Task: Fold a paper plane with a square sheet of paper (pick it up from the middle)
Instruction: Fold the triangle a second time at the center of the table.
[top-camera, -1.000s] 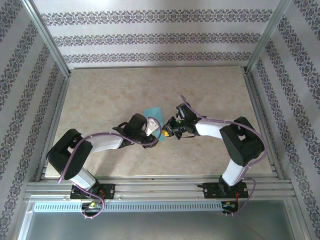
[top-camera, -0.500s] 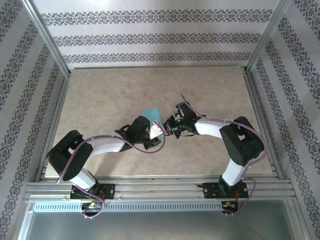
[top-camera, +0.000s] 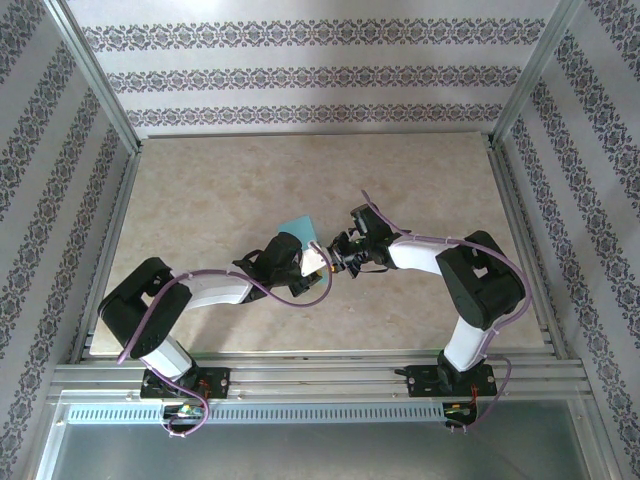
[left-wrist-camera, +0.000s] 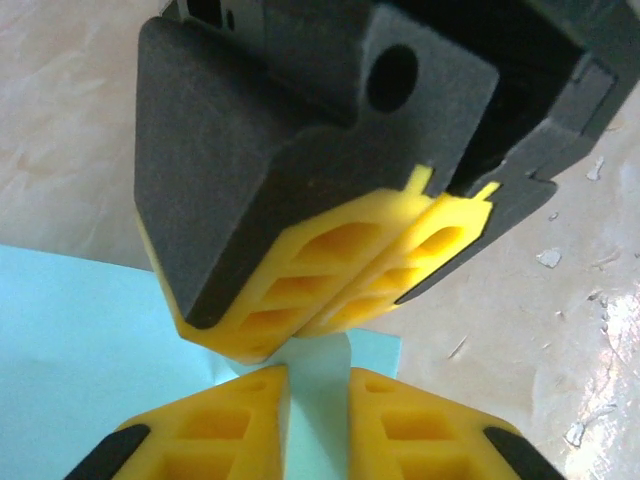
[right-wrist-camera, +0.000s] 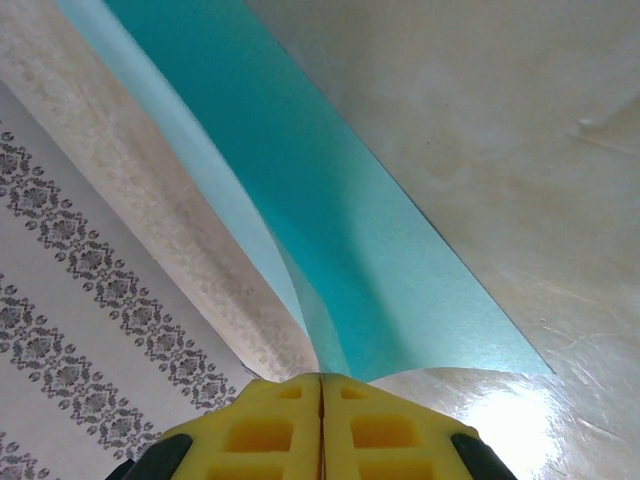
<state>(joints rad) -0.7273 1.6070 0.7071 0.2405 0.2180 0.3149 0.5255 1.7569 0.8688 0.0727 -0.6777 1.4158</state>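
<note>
Turquoise sheet (top-camera: 303, 227), half-hidden overhead, shows clamped in right pincer (right-wrist-camera: 321, 380) up close.

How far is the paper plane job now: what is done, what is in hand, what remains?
Done: the shut right pincer grips the square sheet of paper, which curves away from it. In hand: the left pincer straddles a paper edge, jaws apart. Remaining: no crisp crease or pointed tip shows, so the folding seems mostly ahead.
</note>
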